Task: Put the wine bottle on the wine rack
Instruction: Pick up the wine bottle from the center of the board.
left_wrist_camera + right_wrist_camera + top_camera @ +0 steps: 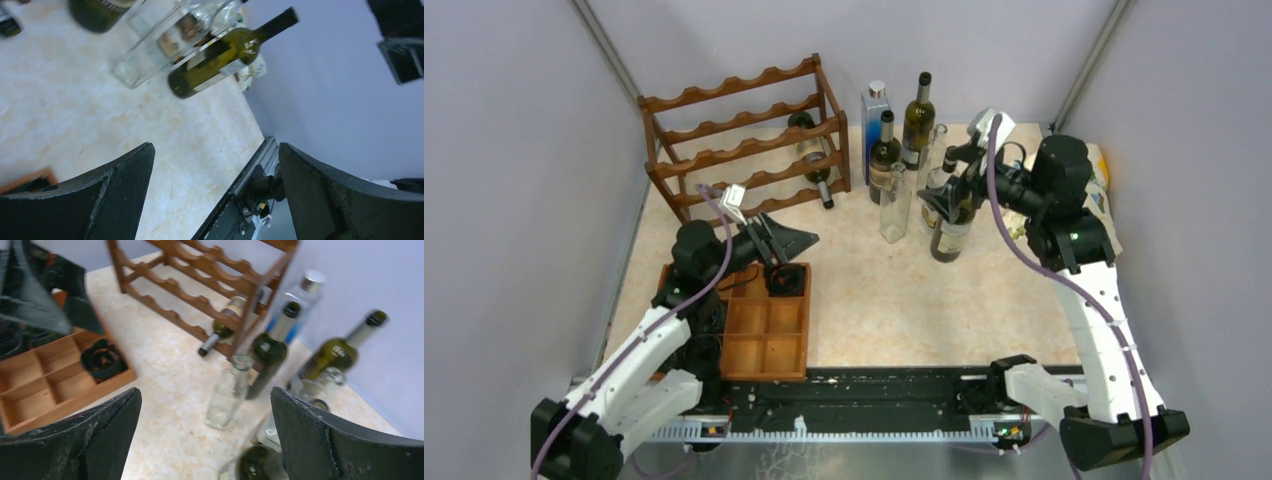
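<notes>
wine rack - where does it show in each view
top external: wine rack upper left, near the back wall.
left wrist: not in it.
right wrist: top centre, a wine bottle lying in it.
shared landmark: the clear glass bottle.

Soft even light, faint shadows; wrist views motion-blurred, top view sharp

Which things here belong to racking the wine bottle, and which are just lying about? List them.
Job: wine rack; racked bottle; tall green bottle; short dark bottle; front dark bottle.
Lying about: compartment tray; clear glass bottle; blue-tinted bottle.
</notes>
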